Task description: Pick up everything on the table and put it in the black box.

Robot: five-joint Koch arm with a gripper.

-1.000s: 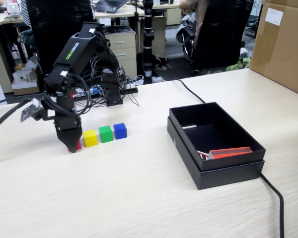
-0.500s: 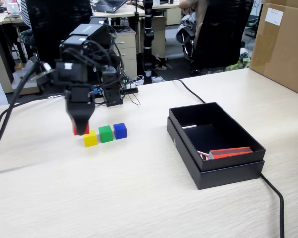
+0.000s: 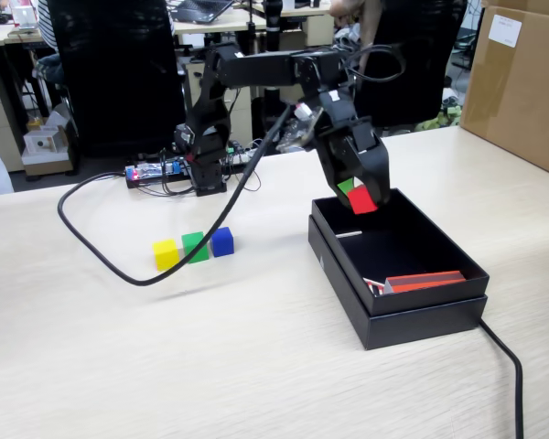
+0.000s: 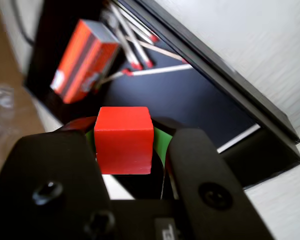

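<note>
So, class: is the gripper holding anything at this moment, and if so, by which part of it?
Yes. The gripper holds the red cube, clamped by two opposite side faces between its green-lined fingers, above the black box.

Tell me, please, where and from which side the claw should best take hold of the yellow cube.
Come from above. The yellow cube sits flat at the left end of the row in the fixed view, the green cube close beside it, so clamp its near and far faces.
</note>
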